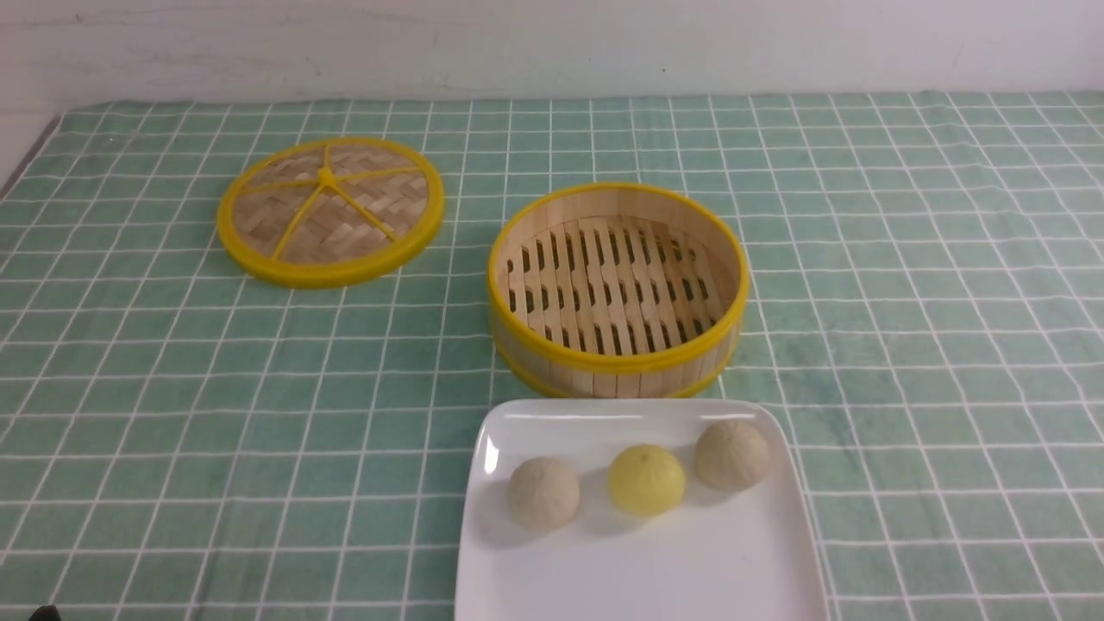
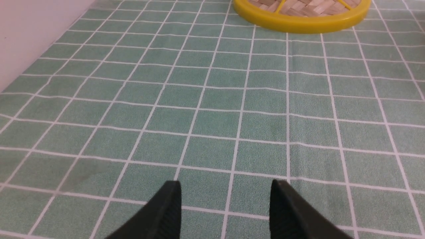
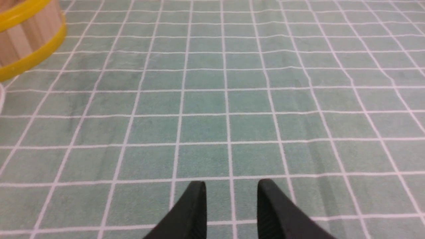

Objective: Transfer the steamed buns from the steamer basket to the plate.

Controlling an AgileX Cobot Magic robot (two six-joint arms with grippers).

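Front view: buns (image 1: 646,480) on plate (image 1: 642,569) | handling: likely light, soft, easily dented | hold: gently round the sides, at mid-height | left fingers (image 2: 166,205), right fingers (image 3: 196,205): both pairs spread, nothing between

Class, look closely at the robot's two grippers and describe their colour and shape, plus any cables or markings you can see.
The left black gripper and the right black gripper each show two fingers, narrow at the tips and widening backwards. No cables or markings are visible; the arms' look cannot be told.
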